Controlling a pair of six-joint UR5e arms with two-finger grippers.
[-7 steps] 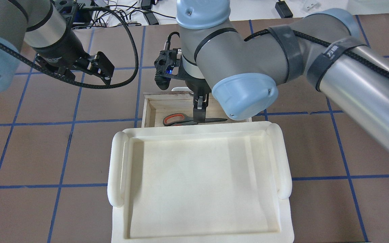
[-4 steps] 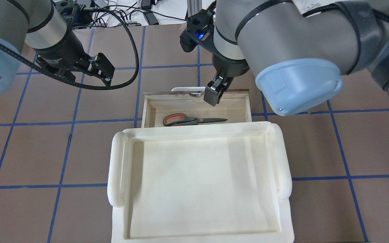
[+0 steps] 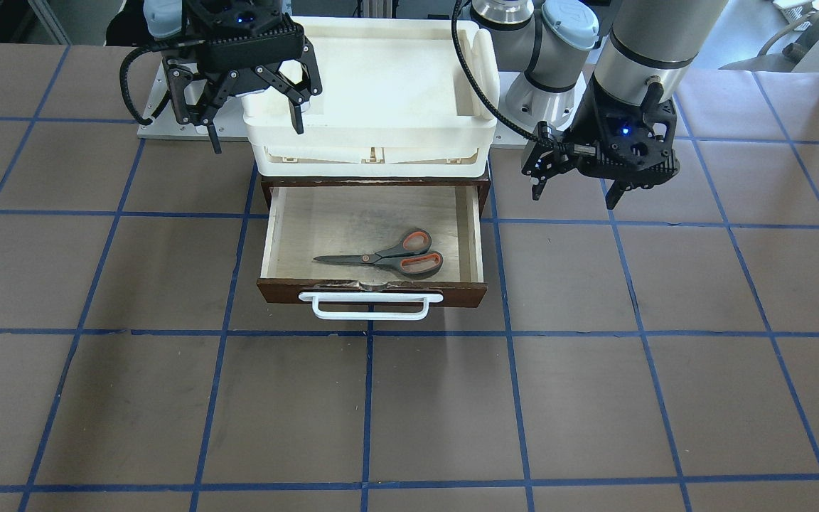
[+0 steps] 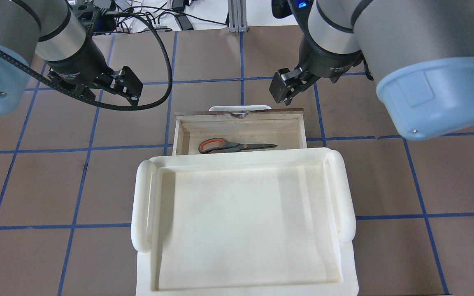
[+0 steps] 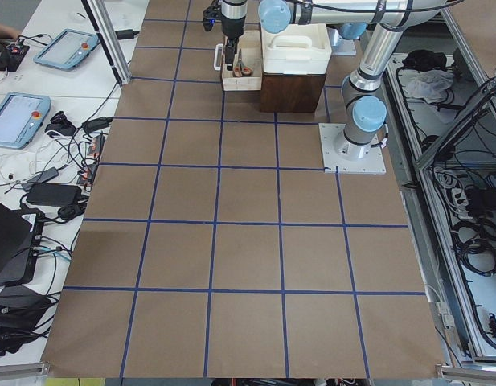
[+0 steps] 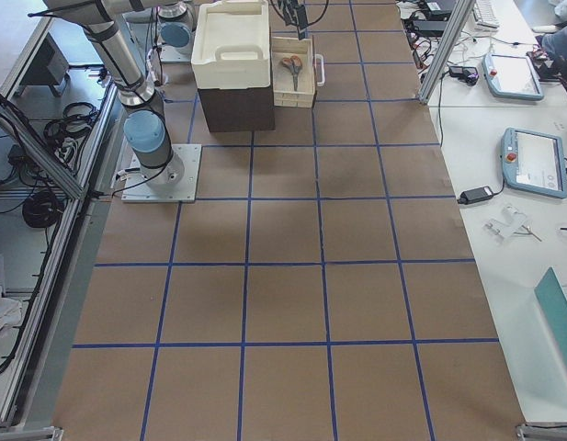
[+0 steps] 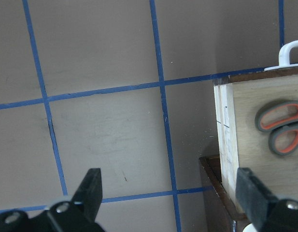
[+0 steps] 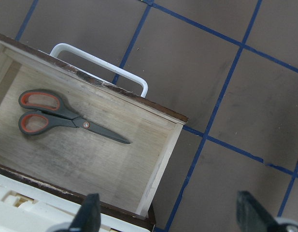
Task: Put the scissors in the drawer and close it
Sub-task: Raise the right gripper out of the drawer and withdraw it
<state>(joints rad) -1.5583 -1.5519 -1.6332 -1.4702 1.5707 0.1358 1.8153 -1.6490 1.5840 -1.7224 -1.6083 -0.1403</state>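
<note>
The scissors (image 3: 395,257) lie flat in the open drawer (image 3: 370,290), loops toward my left and blades toward my right. They also show in the overhead view (image 4: 228,146) and in both wrist views (image 8: 57,116) (image 7: 279,128). The white handle (image 3: 370,307) is on the drawer's front. My right gripper (image 4: 284,88) is open and empty, raised well above the drawer's front right corner (image 8: 170,215). My left gripper (image 4: 105,88) is open and empty, hanging over the table left of the drawer (image 7: 170,193).
A white plastic tray (image 4: 142,205) sits on top of the dark-brown cabinet (image 5: 292,88) that holds the drawer. The brown table with blue grid lines (image 3: 381,412) stretches beyond the handle. Cables and tablets lie at the table's far edge (image 5: 63,48).
My right gripper, which was above the scissors in the drawer, has risen and moved out past the drawer's front to the right. The scissors stay put. The left arm barely moved.
</note>
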